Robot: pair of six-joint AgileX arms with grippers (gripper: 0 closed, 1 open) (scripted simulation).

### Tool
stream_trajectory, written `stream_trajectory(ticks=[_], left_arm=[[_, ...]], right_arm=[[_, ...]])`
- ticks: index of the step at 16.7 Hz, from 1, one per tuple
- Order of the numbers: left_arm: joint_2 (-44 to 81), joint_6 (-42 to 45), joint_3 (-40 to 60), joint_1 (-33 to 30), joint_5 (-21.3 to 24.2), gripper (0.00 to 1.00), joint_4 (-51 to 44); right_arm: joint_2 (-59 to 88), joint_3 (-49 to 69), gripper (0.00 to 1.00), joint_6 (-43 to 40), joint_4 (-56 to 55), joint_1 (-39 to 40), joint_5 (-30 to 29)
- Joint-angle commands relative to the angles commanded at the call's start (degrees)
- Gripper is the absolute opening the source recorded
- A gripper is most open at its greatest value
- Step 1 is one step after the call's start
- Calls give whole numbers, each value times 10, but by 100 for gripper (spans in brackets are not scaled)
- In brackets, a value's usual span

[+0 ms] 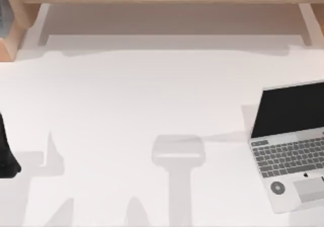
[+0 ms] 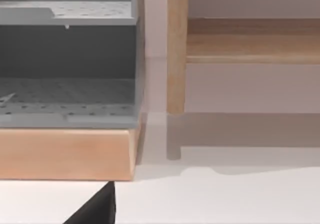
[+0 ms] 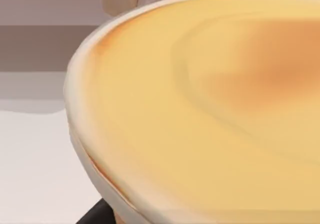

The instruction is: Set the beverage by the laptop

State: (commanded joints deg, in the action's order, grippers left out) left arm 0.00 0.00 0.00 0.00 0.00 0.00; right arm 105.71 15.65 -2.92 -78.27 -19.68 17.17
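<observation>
**Beverage close under the right wrist, laptop at the table's right edge**

Beverage (image 3: 210,104) comes first: the right wrist view looks straight down onto a wide round vessel with a pale cream rim and a smooth tan-orange surface, like a milky coffee. It sits very close beneath that camera, so I judge it is at or in the right gripper, though whether the fingers are apart or clamped on it I cannot tell. A dark sliver shows just under its rim.

The laptop (image 1: 291,146) stands open at the right side of the white table (image 1: 126,116), black screen towards the far side, grey keys and pale trackpad towards the near side. The right arm is plainly the closer one.

A dark part of the left arm (image 1: 6,153) waits at the left edge, near a wooden shelf (image 2: 65,154).
</observation>
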Motion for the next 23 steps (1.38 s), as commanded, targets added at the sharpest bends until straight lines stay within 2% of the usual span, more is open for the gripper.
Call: stream_trajectory(ticks=[6, 13, 23], left_arm=[[0, 0, 0, 0, 0, 100, 0], [0, 0, 0, 0, 0, 100, 0], [0, 0, 0, 0, 0, 100, 0]], right_arm=[[-4, 65, 0, 43, 30, -21, 36], [-44, 3, 0, 0, 42, 1, -1], [-83, 16, 0, -3, 35, -15, 1]])
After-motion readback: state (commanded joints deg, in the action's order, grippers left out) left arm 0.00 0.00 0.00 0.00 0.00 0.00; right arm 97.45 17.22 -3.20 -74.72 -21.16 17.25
